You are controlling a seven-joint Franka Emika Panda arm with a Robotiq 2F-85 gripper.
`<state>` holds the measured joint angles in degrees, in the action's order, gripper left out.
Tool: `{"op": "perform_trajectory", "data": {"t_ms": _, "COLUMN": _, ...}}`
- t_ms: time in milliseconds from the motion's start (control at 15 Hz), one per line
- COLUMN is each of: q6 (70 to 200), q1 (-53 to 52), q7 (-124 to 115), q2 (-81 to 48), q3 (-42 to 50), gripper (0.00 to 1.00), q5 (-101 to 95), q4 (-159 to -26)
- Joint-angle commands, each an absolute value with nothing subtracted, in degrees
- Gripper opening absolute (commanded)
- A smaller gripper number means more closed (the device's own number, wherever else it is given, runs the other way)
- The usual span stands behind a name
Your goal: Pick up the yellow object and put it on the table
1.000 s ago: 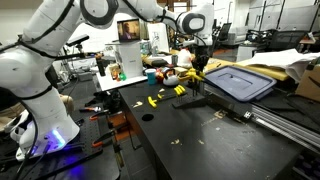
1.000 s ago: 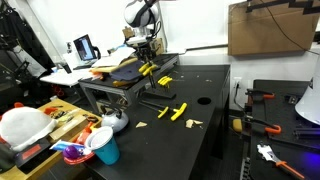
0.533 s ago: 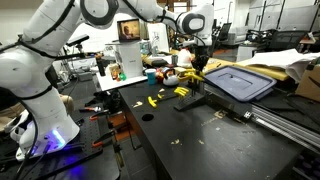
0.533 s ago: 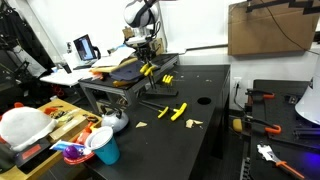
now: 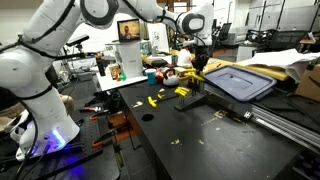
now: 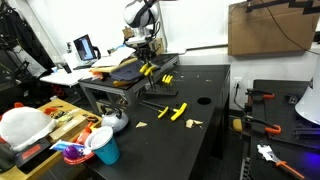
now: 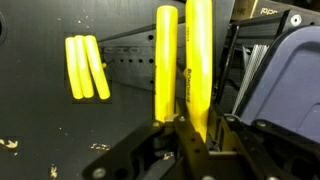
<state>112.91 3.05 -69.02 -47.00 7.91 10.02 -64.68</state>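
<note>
In the wrist view the yellow object [image 7: 198,60] shows as a long yellow bar that runs down into my gripper [image 7: 186,126]. The jaws are shut on its lower end. A second, shorter yellow bar [image 7: 165,60] lies right beside it. In both exterior views the gripper [image 5: 197,71] [image 6: 147,60] reaches down onto the yellow object [image 5: 184,91] [image 6: 147,70] in a low black tool stand on the black table [image 5: 200,140] [image 6: 215,85]. The dark shaft shows below the yellow handle in the second exterior view.
A grey-blue bin lid [image 5: 240,82] [image 7: 290,70] lies close beside the gripper, with a wooden tabletop [image 5: 275,68] behind it. Small yellow pieces [image 7: 85,67] [image 5: 155,100] [image 6: 178,111] lie on the black top. A cluttered white desk [image 5: 130,78] stands beyond.
</note>
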Motion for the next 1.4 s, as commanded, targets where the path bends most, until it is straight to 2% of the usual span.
{"op": "perform_trajectory", "data": {"t_ms": 0, "q6": 116.00, "q1": 2.30, "q7": -70.78, "q2": -45.30, "q3": 8.17, "gripper": 0.06, "q5": 8.93, "q4": -65.54}}
{"op": "perform_trajectory", "data": {"t_ms": 1333, "q6": 120.53, "q1": 2.25, "q7": -68.93, "q2": -44.58, "q3": 8.05, "gripper": 0.06, "q5": 6.07, "q4": -68.42}}
